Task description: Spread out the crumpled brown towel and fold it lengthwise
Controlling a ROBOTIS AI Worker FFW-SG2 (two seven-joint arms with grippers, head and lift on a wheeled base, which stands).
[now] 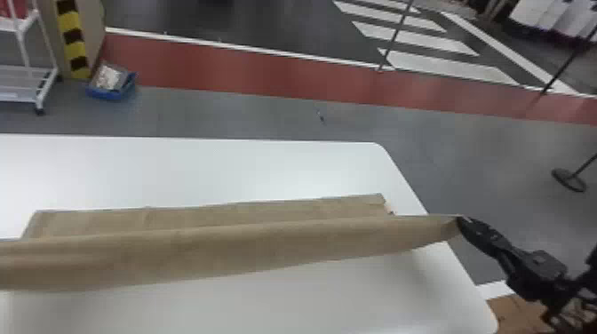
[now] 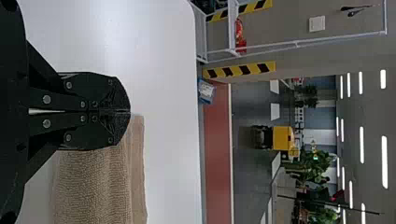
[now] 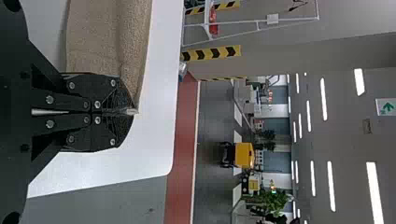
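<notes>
My left gripper (image 2: pixel 130 111) and right gripper (image 1: pixel 460 219) are closed, pinching the brown towel (image 1: pixel 222 251) above the white table (image 1: pixel 266 168).

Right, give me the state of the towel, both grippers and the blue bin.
Brown towel: stretched lengthwise, near side raised, far side on the table; fold unfinished.
Left gripper: shut on the towel.
Right gripper: shut on a towel corner.
Blue bin: holding something pale.
</notes>
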